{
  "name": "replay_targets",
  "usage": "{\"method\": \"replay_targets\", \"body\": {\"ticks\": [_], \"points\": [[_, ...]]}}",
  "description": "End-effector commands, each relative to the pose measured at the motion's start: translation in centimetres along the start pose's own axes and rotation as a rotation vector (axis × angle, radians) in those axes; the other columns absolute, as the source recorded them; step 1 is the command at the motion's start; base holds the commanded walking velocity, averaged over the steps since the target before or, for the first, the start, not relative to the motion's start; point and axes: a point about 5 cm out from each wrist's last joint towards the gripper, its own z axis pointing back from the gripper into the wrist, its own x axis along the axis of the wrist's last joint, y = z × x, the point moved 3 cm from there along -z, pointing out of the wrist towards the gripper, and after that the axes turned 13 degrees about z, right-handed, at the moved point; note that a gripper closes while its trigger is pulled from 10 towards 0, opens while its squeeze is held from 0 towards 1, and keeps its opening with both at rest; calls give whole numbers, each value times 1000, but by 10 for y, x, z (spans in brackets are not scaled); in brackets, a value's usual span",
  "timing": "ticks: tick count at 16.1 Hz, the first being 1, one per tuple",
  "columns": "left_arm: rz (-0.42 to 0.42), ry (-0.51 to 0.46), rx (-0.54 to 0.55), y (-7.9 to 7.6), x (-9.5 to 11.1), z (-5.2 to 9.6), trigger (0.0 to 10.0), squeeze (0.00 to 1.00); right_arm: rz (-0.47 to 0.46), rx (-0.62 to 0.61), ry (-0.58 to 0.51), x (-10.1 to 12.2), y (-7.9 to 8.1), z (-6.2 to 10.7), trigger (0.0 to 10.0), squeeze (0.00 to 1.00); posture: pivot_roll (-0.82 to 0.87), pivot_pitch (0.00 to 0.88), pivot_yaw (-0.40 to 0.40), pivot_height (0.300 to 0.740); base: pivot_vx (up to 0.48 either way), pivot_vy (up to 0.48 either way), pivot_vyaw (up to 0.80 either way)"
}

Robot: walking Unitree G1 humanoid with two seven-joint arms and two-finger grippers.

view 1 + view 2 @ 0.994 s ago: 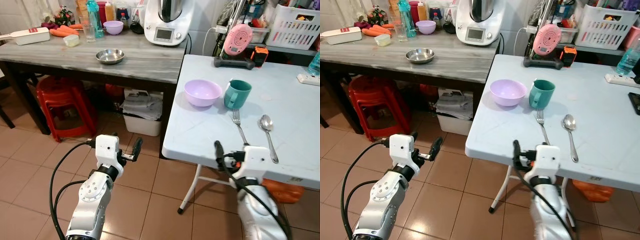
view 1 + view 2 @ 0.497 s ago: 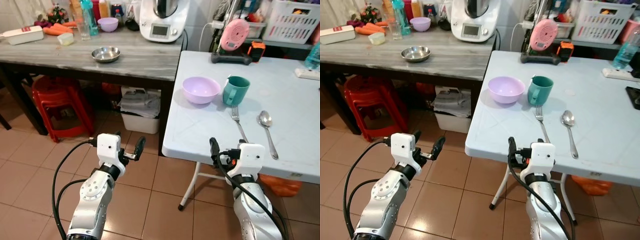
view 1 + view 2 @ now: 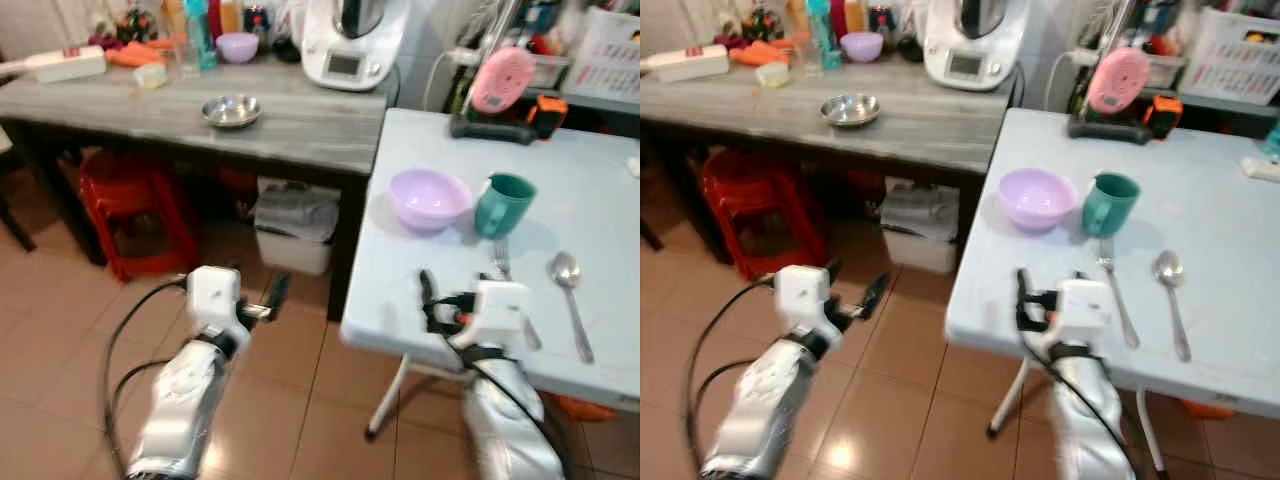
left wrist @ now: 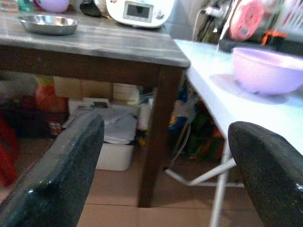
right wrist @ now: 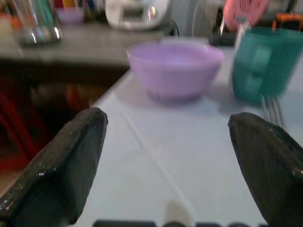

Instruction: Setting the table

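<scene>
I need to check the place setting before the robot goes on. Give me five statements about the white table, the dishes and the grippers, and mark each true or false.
1. The purple bowl stands beside the green mug on the white table. True.
2. The fork lies inside the bowl. False: it lies flat on the table, in front of the mug.
3. The spoon lies beside the fork. True.
4. The right gripper holds the mug. False: its fingers are open and hold nothing, at the table's near edge.
5. The left gripper rests on the white table. False: it hangs open over the tiled floor, beside the table.
</scene>
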Motion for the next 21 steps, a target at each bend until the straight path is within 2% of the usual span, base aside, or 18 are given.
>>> {"method": "replay_targets", "body": {"ticks": [1, 7, 10, 14, 16, 18, 21], "points": [[3, -15, -49, -14, 4, -6, 10000, 0, 19, -40, 22, -6, -14, 2, 10000, 0, -9, 0, -10, 740, 345, 0, 0], [6, -8, -46, -14, 3, -6, 10000, 0, 36, -32, 12, -4, -13, 1, 10000, 0, -8, 0, -10, 740, 326, 0, 0], [10, 23, -60, -15, -3, -3, 10000, 0, 95, 1, -10, 1, -9, -2, 10000, 0, -6, 0, -10, 740, 0, 0, 0], [-30, 84, -138, -16, -12, 7, 10000, 0, 163, -6, 20, 4, -20, -14, 10000, 0, -8, 0, -19, 740, 0, 0, 0], [-17, 142, -204, -19, -22, 15, 10000, 0, 192, 31, 31, 9, -25, -25, 10000, 0, -11, 0, -27, 740, 0, 0, 0], [-54, 177, -290, -28, -27, 23, 10000, 0, 221, 113, 60, 8, -28, -32, 10000, 0, -13, 0, -47, 740, 0, 0, 0], [-54, 196, -306, -30, -33, 25, 10000, 0, 288, 256, 97, 7, -26, -41, 10000, 0, -17, 0, -63, 740, 0, 0, 0]]}}
